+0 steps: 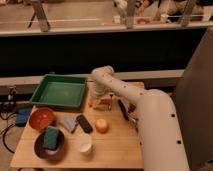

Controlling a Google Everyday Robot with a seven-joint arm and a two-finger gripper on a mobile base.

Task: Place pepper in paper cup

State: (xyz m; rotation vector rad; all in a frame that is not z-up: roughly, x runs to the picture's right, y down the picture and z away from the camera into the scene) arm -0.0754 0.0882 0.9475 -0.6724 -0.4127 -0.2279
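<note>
The main risk we see is at the grasp itself. The pepper appears as a small red-orange shape lying on the tabletop, just beside the gripper and close to the right rim of the green tray. It is small and partly hidden by the wrist, so a slightly off-centre close could squirt it sideways against the tray or send it rolling away.

The second risk is the carry. The cup stands well apart from the pepper, near the front edge. The orange fruit and a dark block lie between the two. A low path could knock either of them into the cup.

The third risk is the drop. We judge the cup to be light and wide-mouthed. A touch on its rim could tip it, and a release from off-centre could bounce the pepper onto the tabletop or into the maroon bowl just beside it.

The gripper hangs low over the tabletop at the far side, pointing down below the bent white arm. We cannot tell whether it is apart or together. Nor can we tell whether it holds the pepper, touches it, or only hovers next to it.
</note>
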